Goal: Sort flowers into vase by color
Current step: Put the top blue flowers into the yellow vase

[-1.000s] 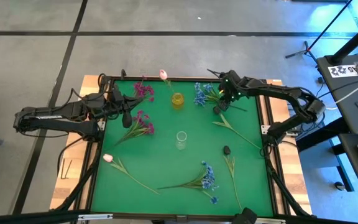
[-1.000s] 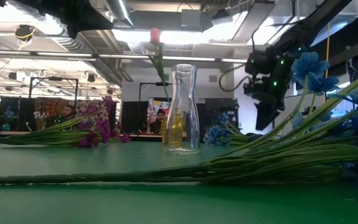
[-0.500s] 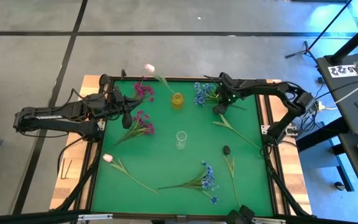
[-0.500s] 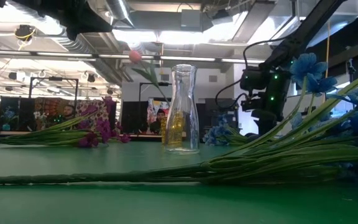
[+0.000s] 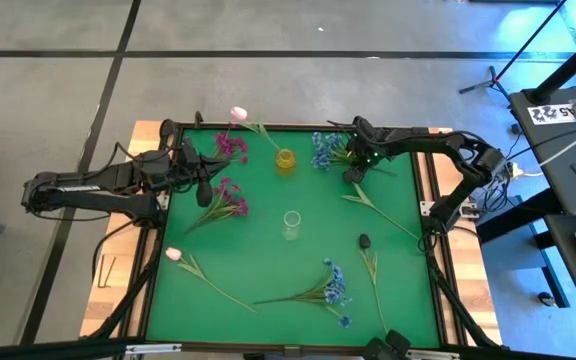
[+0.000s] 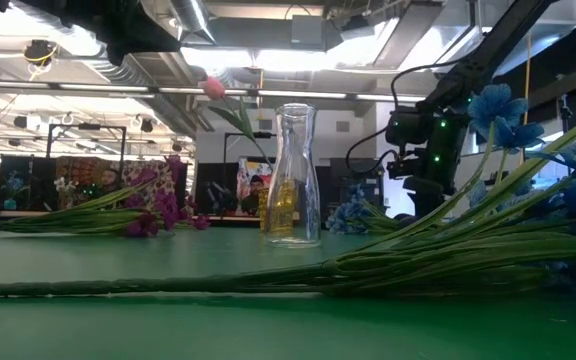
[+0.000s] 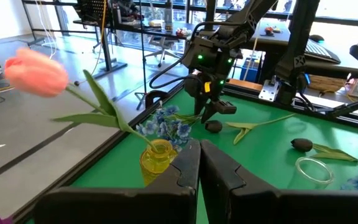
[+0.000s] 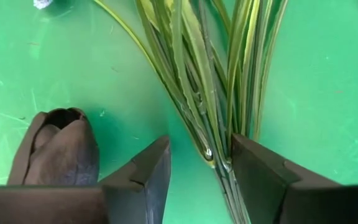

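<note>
Altogether two vases (image 5: 286, 160) (image 5: 291, 225), two blue sprays (image 5: 326, 151) (image 5: 334, 287), two pink tulips (image 5: 238, 114) (image 5: 174, 254)

Top centre of high view: vase (image 5: 285, 160), tulip (image 5: 239, 114) stem in it, leaning upper left.
Frame centre: second vase (image 5: 291, 224).
Upper right: right gripper (image 5: 351, 175) over spray stems (image 8: 211, 93).

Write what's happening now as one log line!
right gripper open around blue spray stems | left gripper shut, waiting | pink tulip in yellow vase
</note>
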Motion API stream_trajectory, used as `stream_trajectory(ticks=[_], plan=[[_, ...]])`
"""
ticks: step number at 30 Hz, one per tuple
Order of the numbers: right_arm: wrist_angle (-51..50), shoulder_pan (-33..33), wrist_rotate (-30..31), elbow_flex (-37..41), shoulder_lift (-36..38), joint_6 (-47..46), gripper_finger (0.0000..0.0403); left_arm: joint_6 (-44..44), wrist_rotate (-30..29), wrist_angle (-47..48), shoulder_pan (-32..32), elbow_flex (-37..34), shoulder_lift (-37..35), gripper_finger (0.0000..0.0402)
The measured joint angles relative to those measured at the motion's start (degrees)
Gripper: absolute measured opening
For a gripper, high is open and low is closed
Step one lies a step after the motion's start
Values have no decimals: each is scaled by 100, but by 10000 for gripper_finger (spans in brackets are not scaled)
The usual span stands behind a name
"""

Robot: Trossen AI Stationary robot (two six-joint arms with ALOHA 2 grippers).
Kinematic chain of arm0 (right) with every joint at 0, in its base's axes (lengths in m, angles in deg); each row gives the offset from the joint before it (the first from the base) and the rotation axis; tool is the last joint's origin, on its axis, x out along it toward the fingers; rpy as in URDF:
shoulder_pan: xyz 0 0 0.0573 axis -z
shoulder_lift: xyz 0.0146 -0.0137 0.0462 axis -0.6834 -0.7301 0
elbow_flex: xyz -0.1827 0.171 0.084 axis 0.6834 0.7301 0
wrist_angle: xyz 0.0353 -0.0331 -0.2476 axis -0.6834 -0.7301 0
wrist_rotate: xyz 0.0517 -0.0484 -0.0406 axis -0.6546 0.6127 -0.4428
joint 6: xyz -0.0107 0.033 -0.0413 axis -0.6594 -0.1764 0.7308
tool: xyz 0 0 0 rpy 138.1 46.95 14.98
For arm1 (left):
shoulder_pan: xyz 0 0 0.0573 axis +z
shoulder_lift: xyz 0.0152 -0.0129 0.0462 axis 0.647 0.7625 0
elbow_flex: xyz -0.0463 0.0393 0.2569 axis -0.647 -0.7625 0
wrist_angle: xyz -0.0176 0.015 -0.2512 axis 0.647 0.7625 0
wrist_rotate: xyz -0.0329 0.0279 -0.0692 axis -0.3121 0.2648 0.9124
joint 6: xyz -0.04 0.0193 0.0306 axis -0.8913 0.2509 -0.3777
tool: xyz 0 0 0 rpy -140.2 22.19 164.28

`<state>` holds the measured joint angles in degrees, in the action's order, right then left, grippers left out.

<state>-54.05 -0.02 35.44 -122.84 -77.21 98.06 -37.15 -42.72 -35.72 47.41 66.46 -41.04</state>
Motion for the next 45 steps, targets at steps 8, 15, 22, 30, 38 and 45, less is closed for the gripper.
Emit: stream_trajectory(ticks=[8, 15, 22, 30, 38, 45], plan=[[-5, 0, 62, 0, -7, -15, 73, -17, 0, 2, 0, 0, 0, 6], [-17, 2, 107, 0, 4, -168, 11, -22, -2, 29, 0, 0, 0, 6], [-159, 11, 109, 39, 283, -270, 25, -26, -2, 74, 0, 0, 0, 6], [-84, 4, 79, 28, 1055, -353, 10, -123, -4, 157, 0, 0, 0, 6], [156, -113, -389, 26, 2003, -564, 10, -149, -7, 199, 0, 0, 2, 6], [1360, -812, -923, 17, 2663, -785, 7, -149, -7, 197, 0, 0, 2, 6]])
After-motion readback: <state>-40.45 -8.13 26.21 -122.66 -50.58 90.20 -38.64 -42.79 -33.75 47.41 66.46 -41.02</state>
